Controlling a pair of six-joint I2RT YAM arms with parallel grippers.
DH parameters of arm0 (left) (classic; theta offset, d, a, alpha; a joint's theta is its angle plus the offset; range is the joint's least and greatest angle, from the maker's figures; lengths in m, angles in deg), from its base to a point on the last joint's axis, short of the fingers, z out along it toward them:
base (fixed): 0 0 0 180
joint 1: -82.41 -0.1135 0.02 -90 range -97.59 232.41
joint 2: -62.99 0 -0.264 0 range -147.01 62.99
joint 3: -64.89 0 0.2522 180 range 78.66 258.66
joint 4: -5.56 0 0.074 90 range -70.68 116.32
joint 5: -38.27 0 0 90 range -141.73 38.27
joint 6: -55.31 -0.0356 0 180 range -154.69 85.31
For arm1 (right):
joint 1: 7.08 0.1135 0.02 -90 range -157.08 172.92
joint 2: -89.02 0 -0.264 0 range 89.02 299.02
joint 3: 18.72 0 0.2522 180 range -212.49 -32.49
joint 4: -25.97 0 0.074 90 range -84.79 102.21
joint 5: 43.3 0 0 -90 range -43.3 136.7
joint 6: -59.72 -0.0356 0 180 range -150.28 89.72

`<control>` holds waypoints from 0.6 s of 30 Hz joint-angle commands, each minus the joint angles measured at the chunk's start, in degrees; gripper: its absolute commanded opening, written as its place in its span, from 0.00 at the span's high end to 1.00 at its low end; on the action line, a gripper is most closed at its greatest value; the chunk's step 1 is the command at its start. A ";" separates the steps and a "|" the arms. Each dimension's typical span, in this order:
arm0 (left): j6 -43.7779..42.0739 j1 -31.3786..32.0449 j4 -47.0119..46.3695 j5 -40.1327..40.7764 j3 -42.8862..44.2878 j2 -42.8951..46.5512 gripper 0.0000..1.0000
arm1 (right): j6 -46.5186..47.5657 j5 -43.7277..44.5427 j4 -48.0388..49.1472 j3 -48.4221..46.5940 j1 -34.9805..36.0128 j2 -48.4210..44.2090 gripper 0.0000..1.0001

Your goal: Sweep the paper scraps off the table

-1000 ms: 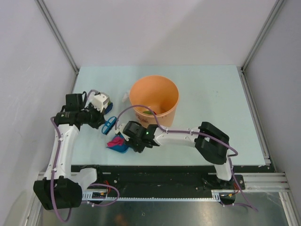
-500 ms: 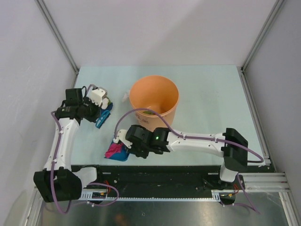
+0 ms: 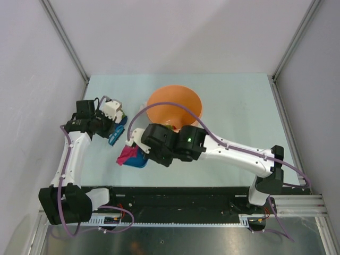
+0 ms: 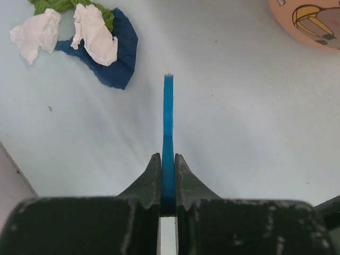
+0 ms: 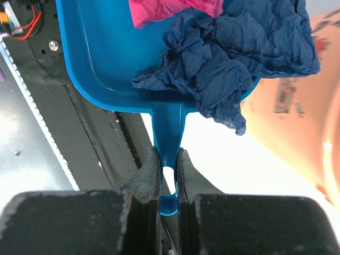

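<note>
Blue plastic shows in both of my wrist feeds. The right gripper (image 5: 167,159) has its fingers pinched narrow on the handle stub of the dustpan (image 5: 106,69), right at the neck, which I judge gives the firmest hold against the pan twisting. In the pan lie a magenta scrap (image 5: 170,10) and a crumpled dark blue scrap (image 5: 234,58), the blue one spilling over the pan's edge on the side of the orange bucket (image 5: 297,106). The pan looks raised, handle low, so the load sits back rather than sliding off the lip (my reading, not something I can measure).

The left gripper (image 4: 168,164) is clamped flat on the brush (image 4: 168,117), seen edge-on as a thin blue blade pointing away over the table (image 4: 239,133). Beyond its tip and to one side, the remaining paper scraps (image 4: 90,42) lie bunched: white, green and dark blue, touching each other, apart from the brush.

Next I'd tip the pan over the bucket, slowly, since that overhanging blue piece could drop early.
</note>
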 commanded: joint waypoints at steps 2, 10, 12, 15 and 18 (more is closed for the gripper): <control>-0.86 -0.35 -0.98 0.28 -1.15 1.99 1.00 | 1.10 5.74 -8.46 -12.23 -2.50 0.90 1.00; -1.04 -0.26 -0.89 -0.16 -2.55 3.31 1.00 | 3.56 25.51 -13.12 -19.64 -13.04 2.75 1.00; -1.13 -0.35 -0.98 0.28 -2.73 3.40 1.00 | 6.37 31.93 -12.95 -18.60 -14.19 2.93 1.00; -1.22 -0.35 -0.98 1.25 -2.73 3.22 1.00 | 13.20 42.47 -8.76 -12.21 -14.20 1.88 1.00; -1.22 -0.35 -0.98 1.08 -2.38 3.22 1.00 | 24.17 54.60 -0.16 -4.11 -13.50 -0.75 1.00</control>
